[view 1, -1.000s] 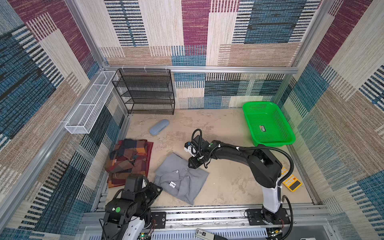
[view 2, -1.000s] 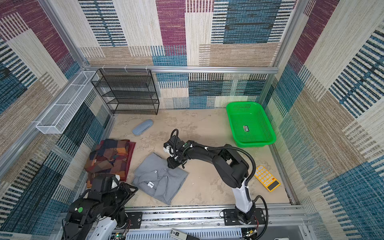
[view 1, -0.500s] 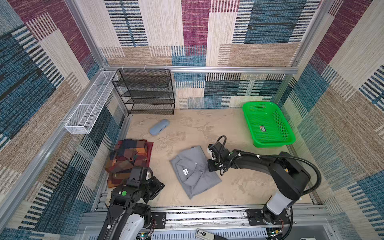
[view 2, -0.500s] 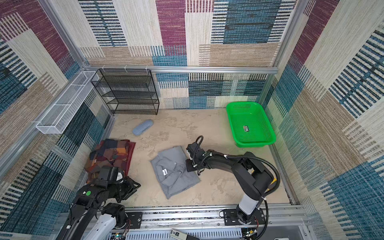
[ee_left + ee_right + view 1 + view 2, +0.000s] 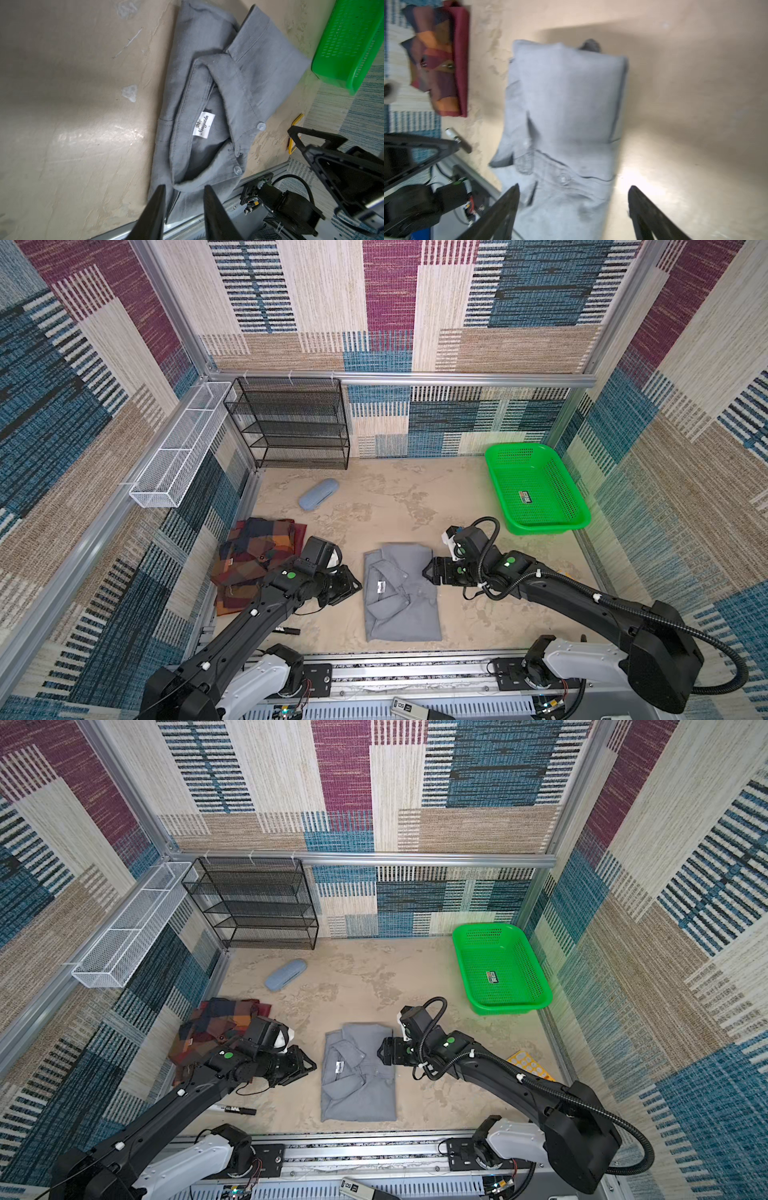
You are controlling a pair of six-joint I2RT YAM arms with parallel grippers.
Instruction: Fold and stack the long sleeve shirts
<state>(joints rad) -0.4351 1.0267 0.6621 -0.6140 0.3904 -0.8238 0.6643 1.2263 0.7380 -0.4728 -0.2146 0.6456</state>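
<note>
Since a second ago the grey shirt [image 5: 401, 593] has slid and turned: it lay slanted toward the left, and now it lies square at the front middle of the table [image 5: 395, 506], folded into an oblong with its collar and white label facing up. We see that the right gripper [image 5: 428, 572], which was pinching the cloth then, has let go. In the right wrist view its fingers [image 5: 508, 203] stand wide apart with nothing between them, low at the shirt's right edge near the collar. Its arm reaches in low from the front right, jaws pointing left. Our left arm, tucked by its base before, now stretches forward, and the left gripper [image 5: 353, 583] hangs just beside the shirt's left edge, pointing right. Its fingers [image 5: 158, 207] are narrowly parted and hold nothing. We find the two grippers facing each other across the collar. The plaid shirt [image 5: 249, 556] lies folded at the table's left edge as before, partly behind the left arm and apart from the grey one.
</note>
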